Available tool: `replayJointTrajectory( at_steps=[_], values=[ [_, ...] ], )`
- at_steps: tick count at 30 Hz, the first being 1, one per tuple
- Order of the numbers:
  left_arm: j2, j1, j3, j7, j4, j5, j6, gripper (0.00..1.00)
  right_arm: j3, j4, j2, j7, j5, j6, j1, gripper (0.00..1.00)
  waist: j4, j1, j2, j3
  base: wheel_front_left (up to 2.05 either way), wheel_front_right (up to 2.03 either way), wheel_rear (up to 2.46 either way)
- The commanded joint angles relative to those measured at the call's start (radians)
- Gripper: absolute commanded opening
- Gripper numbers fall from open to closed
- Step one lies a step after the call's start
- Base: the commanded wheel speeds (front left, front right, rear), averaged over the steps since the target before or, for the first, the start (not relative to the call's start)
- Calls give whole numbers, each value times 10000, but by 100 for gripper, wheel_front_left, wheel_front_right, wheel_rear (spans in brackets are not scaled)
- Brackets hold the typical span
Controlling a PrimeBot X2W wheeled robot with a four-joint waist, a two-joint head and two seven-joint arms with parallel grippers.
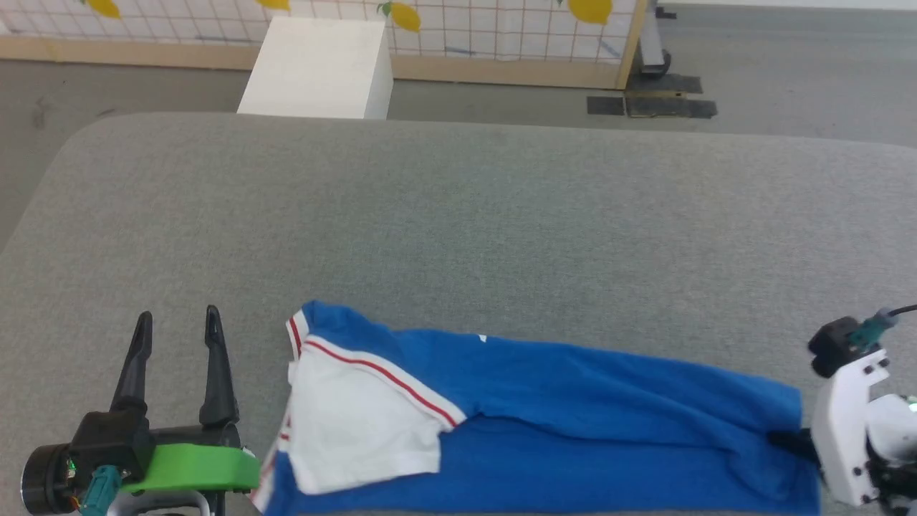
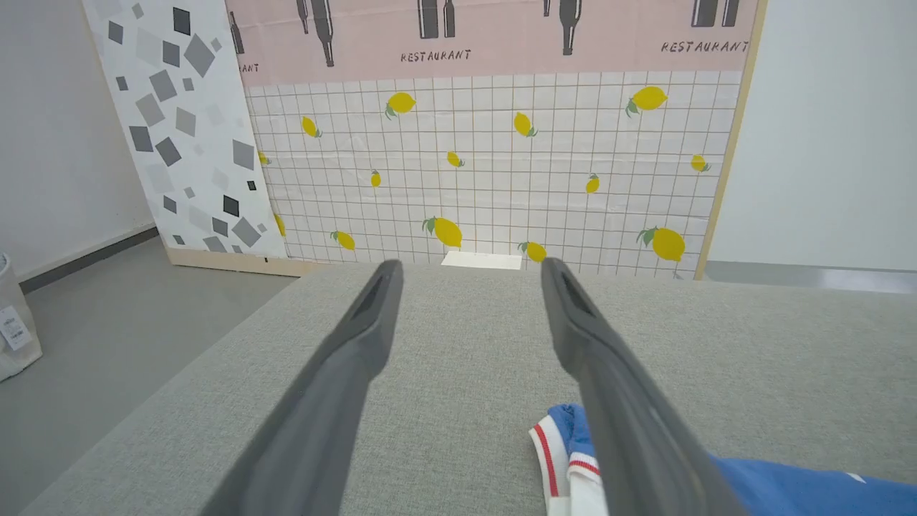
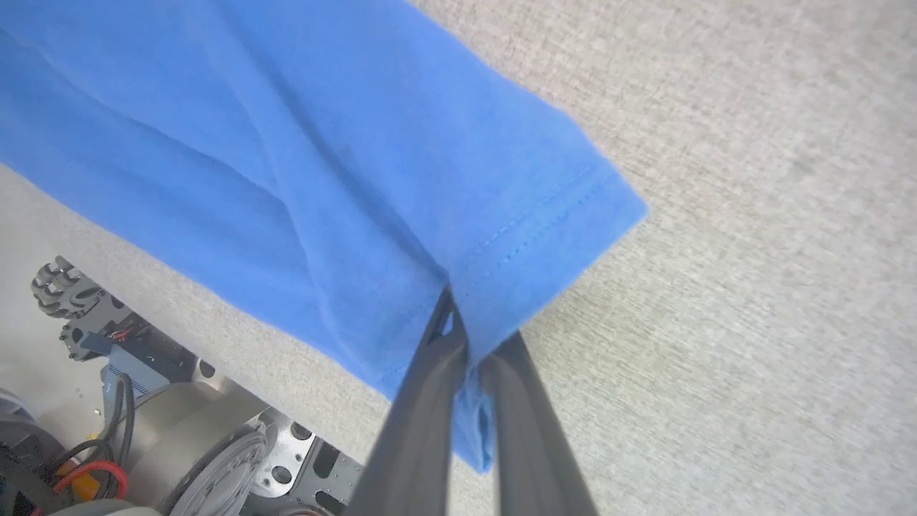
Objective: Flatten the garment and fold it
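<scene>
Blue garment (image 1: 573, 401), hem pinched by right hand (image 3: 462, 337); left hand (image 1: 179, 313) spread.

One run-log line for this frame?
right gripper: jaws shut on garment hem | left gripper: jaws open, beside white sleeve | garment: in a long folded strip on table

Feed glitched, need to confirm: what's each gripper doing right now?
Left gripper: open, holding nothing.
Right gripper: shut on the hem of the blue jersey T-shirt.

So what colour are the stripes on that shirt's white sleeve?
Red, edging the sleeve of the blue garment; clearest in the head view.
</scene>
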Motion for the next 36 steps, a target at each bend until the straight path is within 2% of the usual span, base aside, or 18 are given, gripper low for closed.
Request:
replayJointTrajectory(
  at_steps=[1,9,14,16,21,28,32,36],
  values=[
    [-45,181,17,-35,6,181,-42,100,-144,-27,-214,-53,42,-15,-83,0,-148,0,0,-158,0,0,0],
    [-103,396,-21,-36,-80,468,-131,100,-894,452,-1382,-44,-96,-15,315,0,-319,0,0,-424,0,0,0],
    [-110,521,6,-36,-67,544,-171,100,-1146,564,-1731,-44,-190,-15,648,0,-379,0,0,-532,0,0,0],
    [-111,565,11,-36,-54,573,-185,100,-1123,180,-1746,-74,-171,-15,726,0,-397,0,0,-568,0,0,0],
    [-115,610,23,-36,-45,620,-194,100,-902,-1797,-1676,-128,-63,-15,667,0,-411,0,0,-569,0,0,0],
    [-116,474,-41,-36,-45,674,-200,100,-298,-4153,-1161,305,164,-15,34,0,-230,0,0,-330,0,0,0],
    [-123,311,-117,-36,-43,678,-161,100,419,-4638,-315,484,143,-15,-791,0,-78,0,0,-37,0,0,0],
    [-134,50,-268,-36,16,652,-150,100,1485,-4459,610,645,-18,-15,-1852,0,151,0,0,311,0,0,0]
  ],
)
